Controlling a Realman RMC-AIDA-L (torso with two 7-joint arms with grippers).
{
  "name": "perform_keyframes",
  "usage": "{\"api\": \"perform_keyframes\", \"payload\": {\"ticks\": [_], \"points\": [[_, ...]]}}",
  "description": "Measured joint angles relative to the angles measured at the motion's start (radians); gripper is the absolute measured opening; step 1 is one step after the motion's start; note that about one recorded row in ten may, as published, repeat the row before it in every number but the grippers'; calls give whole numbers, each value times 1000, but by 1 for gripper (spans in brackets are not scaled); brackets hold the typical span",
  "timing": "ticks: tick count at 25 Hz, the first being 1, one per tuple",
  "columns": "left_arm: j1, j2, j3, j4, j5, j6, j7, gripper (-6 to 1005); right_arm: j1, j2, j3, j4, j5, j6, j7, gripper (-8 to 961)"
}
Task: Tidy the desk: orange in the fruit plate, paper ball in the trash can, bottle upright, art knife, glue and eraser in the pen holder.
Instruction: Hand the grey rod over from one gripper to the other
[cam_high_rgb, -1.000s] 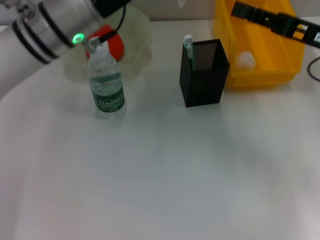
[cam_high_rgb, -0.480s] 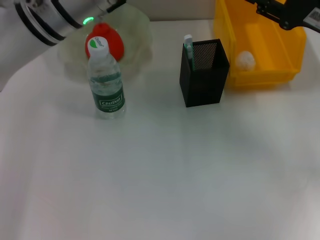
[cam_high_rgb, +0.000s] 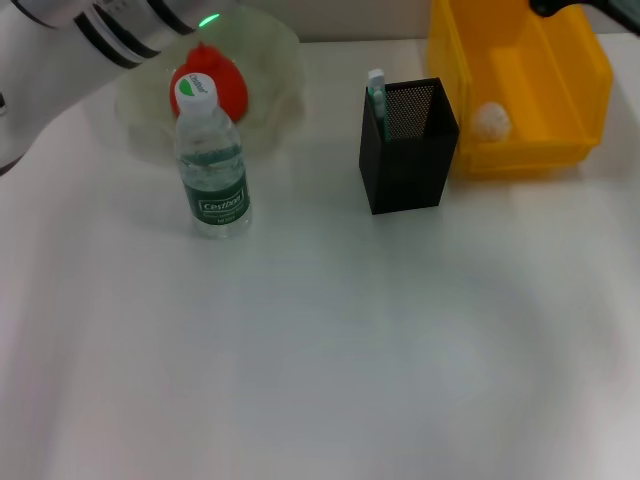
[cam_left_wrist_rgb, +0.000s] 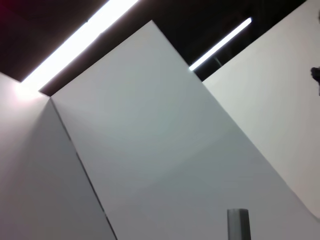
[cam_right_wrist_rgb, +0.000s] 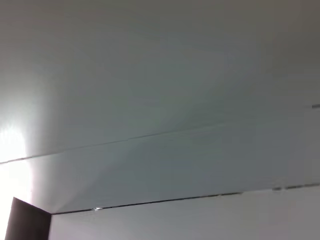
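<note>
Two arms lifted to the far corners, desk items in place

We see the bottle (cam_high_rgb: 211, 160) standing upright on the white desk (cam_high_rgb: 320, 350), its white-and-green cap on top, just in front of the fruit plate (cam_high_rgb: 275, 60). The orange (cam_high_rgb: 228, 88) sits inside that pale-green plate, partly hidden behind the bottle's cap. To the right, well apart from the bottle, stands the black mesh pen holder (cam_high_rgb: 408, 150), with a white-and-green tipped item (cam_high_rgb: 377, 88) poking up from its left rear corner; we cannot tell whether it is the glue or the art knife, and we cannot make out the eraser. Just beside the pen holder on its right is the yellow trash can (cam_high_rgb: 560, 100), and the paper ball (cam_high_rgb: 490, 120) lies in its near compartment.

Our left arm (cam_high_rgb: 110, 30) shows only as a white segment with black bands and a green light at the upper left corner, above the fruit plate. Our right arm (cam_high_rgb: 575, 6) is a dark sliver at the upper right corner, above the trash can. Neither gripper appears in the head view, and both wrist views look at ceiling panels and light strips, so we cannot tell how the fingers stand.
</note>
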Motion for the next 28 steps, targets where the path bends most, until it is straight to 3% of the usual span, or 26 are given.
{"api": "perform_keyframes", "payload": {"ticks": [3,4,10,18,28], "points": [[-10,-1,5,1,0,1,22,167,15,38,2,19,6,-6,34,580],[-10,-1,5,1,0,1,22,166,15,38,2,19,6,-6,34,579],[-42,-3,15,-21,-17,1,54,166,48,85,-1,58,70,-4,38,574],[-44,-3,30,-40,-37,-8,94,167,92,91,-7,117,136,-17,33,568],[-49,-3,22,-97,-40,-15,197,164,98,92,-9,119,140,-25,31,560]]}}
